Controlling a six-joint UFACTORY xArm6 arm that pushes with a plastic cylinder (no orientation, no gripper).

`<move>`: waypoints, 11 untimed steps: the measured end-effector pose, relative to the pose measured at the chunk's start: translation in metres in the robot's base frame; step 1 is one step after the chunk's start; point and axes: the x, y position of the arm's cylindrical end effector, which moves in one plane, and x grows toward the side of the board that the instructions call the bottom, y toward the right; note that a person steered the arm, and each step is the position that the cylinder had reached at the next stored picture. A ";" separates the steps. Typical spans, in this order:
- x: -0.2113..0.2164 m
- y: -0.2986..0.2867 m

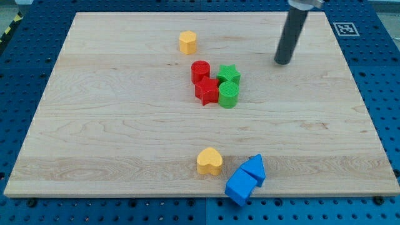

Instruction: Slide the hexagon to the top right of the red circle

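My tip (282,62) rests on bare tabletop (125,125), well right of the yellow hexagon (187,42). Hexagon sits upper-left of the red circle (200,70), so nothing's done yet. No fingers here, just a rod.

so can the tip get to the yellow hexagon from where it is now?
Probably yes. My tip sits to the view's right of the yellow hexagon, with bare board between them. The red circle and green star cluster lies lower, off that line.
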 end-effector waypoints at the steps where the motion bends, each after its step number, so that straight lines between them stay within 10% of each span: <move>1: -0.028 -0.032; 6: -0.071 -0.261; 11: -0.034 -0.216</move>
